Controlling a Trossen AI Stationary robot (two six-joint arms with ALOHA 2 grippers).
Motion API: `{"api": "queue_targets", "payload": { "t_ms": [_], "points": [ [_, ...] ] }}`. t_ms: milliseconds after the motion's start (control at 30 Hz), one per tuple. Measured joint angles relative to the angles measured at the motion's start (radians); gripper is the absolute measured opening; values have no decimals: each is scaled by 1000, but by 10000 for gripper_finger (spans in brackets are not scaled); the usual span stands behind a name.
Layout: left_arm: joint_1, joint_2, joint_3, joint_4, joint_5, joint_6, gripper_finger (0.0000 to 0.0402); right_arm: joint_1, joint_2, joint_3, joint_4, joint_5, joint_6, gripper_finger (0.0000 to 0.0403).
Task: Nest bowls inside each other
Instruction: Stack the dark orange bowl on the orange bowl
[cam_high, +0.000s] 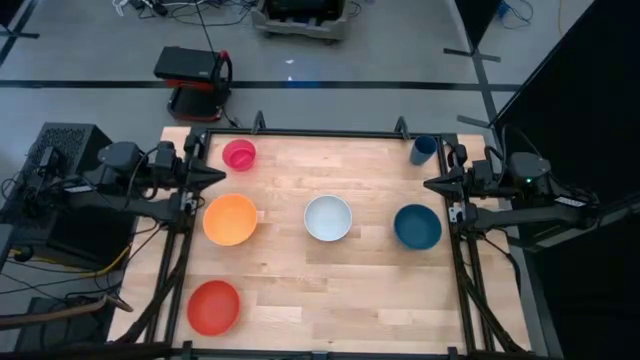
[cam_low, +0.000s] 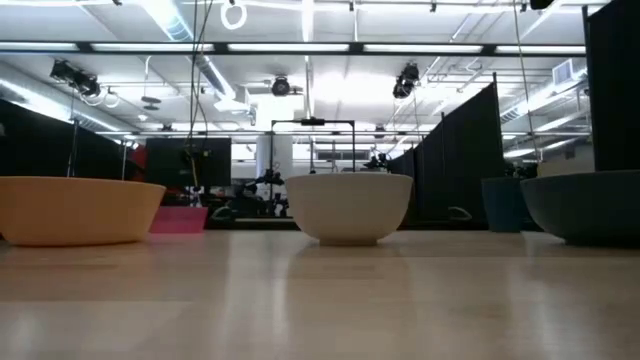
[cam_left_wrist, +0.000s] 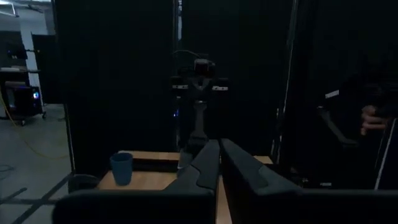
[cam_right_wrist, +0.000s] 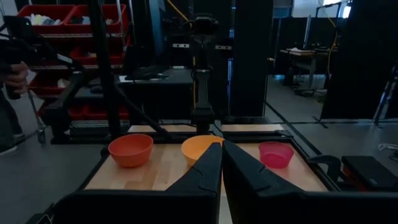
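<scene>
Five bowls rest upright on their bases on the wooden table (cam_high: 330, 290): pink (cam_high: 239, 154) far left, orange (cam_high: 231, 219), pale white (cam_high: 328, 217), teal-blue (cam_high: 417, 226) and red (cam_high: 213, 307) near left. The low view shows the orange (cam_low: 75, 210), pink (cam_low: 180, 219), white (cam_low: 349, 207) and teal (cam_low: 590, 207) bowls. My left gripper (cam_high: 215, 176) hovers shut at the left edge, level, between the pink and orange bowls. My right gripper (cam_high: 432, 184) hovers shut at the right edge. Its wrist view shows the red (cam_right_wrist: 130, 149), orange (cam_right_wrist: 200, 148) and pink (cam_right_wrist: 275, 154) bowls.
A small dark blue cup (cam_high: 423, 150) stands at the far right corner, also seen as the cup (cam_left_wrist: 122, 168) in the left wrist view. A black frame (cam_high: 330, 133) rims the table. A person's hand (cam_left_wrist: 372, 121) shows beyond the table's near side.
</scene>
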Motion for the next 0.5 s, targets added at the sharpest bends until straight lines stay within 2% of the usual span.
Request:
{"api": "queue_targets", "payload": {
  "t_ms": [233, 333, 500],
  "points": [
    [0, 104, 0, 31, -117, -61, 1, 0, 0, 0, 2, 2, -1, 0],
    [0, 154, 1, 72, -133, -96, 1, 0, 0, 0, 2, 3, -1, 0],
    [0, 251, 113, -70, -148, -122, 1, 0, 0, 0, 3, 9, -2, 0]
  ]
}}
